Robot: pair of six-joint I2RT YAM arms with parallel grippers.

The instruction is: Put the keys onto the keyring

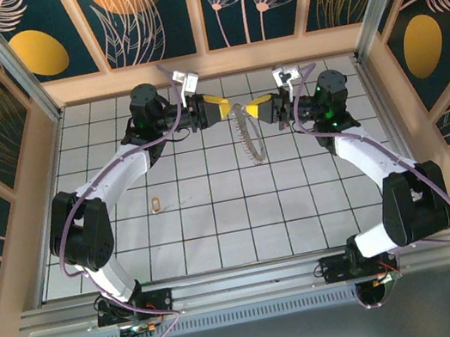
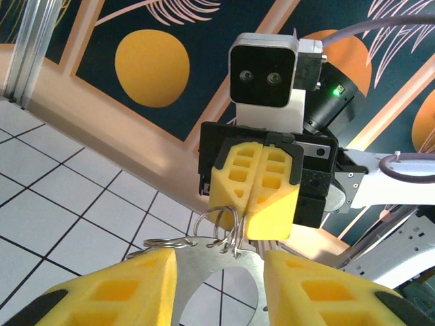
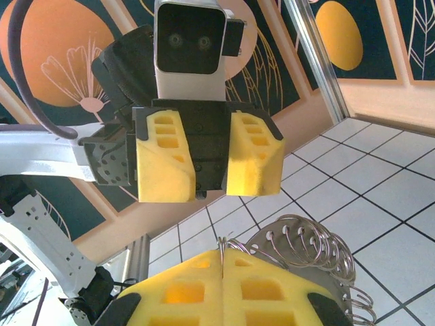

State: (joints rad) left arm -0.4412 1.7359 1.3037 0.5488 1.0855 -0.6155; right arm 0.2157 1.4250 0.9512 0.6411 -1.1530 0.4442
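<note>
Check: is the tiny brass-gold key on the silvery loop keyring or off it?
Off. The tiny brass-gold metal key lies on the white tiled table, apart from the thin silvery keyring loop hanging at the right gripper.

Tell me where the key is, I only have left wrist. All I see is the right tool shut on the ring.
Observer: The key lies on the table beside the left arm, well away from both tools.
Operator: How does the ring hang?
Observer: From above, the keyring drops from the right tool as a long narrow loop.
Operator: Left tool lined up?
Observer: From above, the left tool faces the right one tip to tip, with the loop's top between them.
</note>
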